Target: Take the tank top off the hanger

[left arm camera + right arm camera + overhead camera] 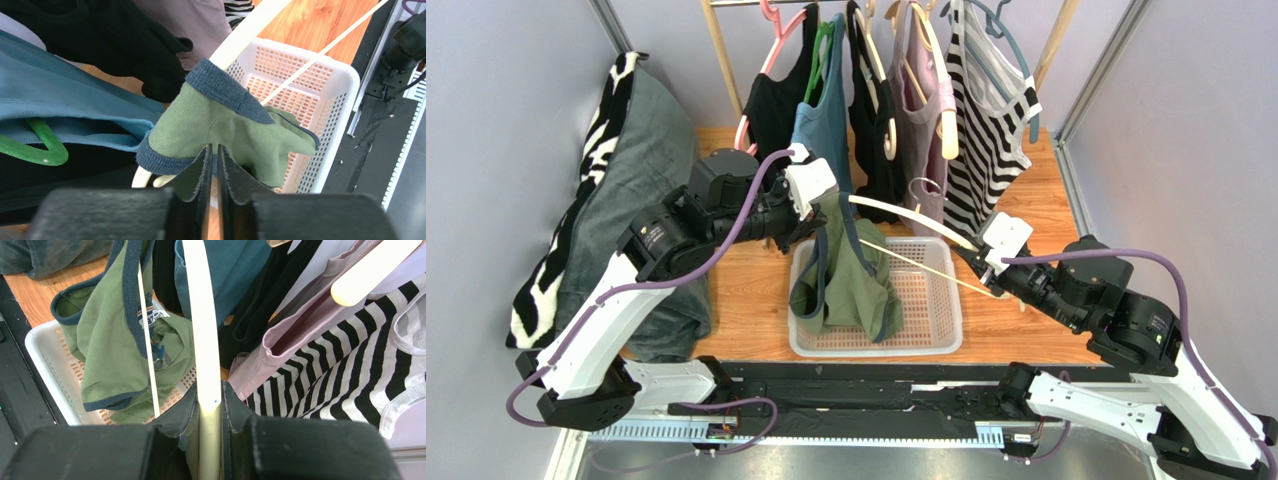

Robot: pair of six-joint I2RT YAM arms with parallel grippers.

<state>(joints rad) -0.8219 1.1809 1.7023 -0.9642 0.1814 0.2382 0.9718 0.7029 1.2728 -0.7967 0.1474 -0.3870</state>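
The green tank top (851, 285) with blue trim hangs from a cream hanger (906, 218) and droops into the white basket (946, 335). One strap still wraps the hanger's end in the left wrist view (220, 85). My left gripper (811, 195) is shut in front of the top's green fabric (225, 125) near that strap, its fingertips (206, 152) pinching nothing. My right gripper (983, 258) is shut on the hanger's cream arm (200, 315) and holds it over the basket (45, 355). The tank top also shows in the right wrist view (105, 340), draped left of the hanger.
A rack behind holds a black top (776, 95), a blue top (826, 120), a lilac top (921, 120) and a striped top (986, 130) on hangers. A grey and zebra-print cushion (616, 180) lies at the left. Wooden rack posts (721, 55) stand at the back.
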